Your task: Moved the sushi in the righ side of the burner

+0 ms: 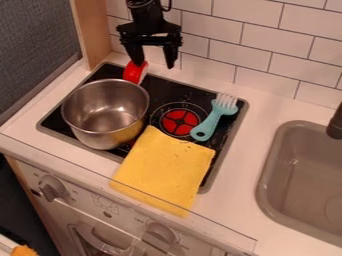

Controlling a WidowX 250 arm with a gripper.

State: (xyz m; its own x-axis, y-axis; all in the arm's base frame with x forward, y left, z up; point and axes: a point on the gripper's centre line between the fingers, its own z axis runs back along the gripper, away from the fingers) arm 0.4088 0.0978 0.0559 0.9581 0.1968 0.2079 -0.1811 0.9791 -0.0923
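One white counter (260,95), running across the scene, white wall tiles (267,45) behind. One black cooktop (107,72) with a grey rim, set into the counter at left. One grey sink (294,190) at right, dark faucet (335,125) at its far right. One yellow cloth (163,170), spread over the near right part of the cooktop and past its near edge. One steel pot (107,112), upright at left on the cooktop, beside the cloth's far corner. One black gripper (154,66), hanging over the far left edge of the cooktop; fingers parted wide, nothing held between. One turquoise utensil (210,122) with pale tines, lying at right, just beside the red burner mark (180,122). One red-and-white sushi (135,73), far left, just behind the pot, under the gripper's left-hand finger; contact impossible to tell.
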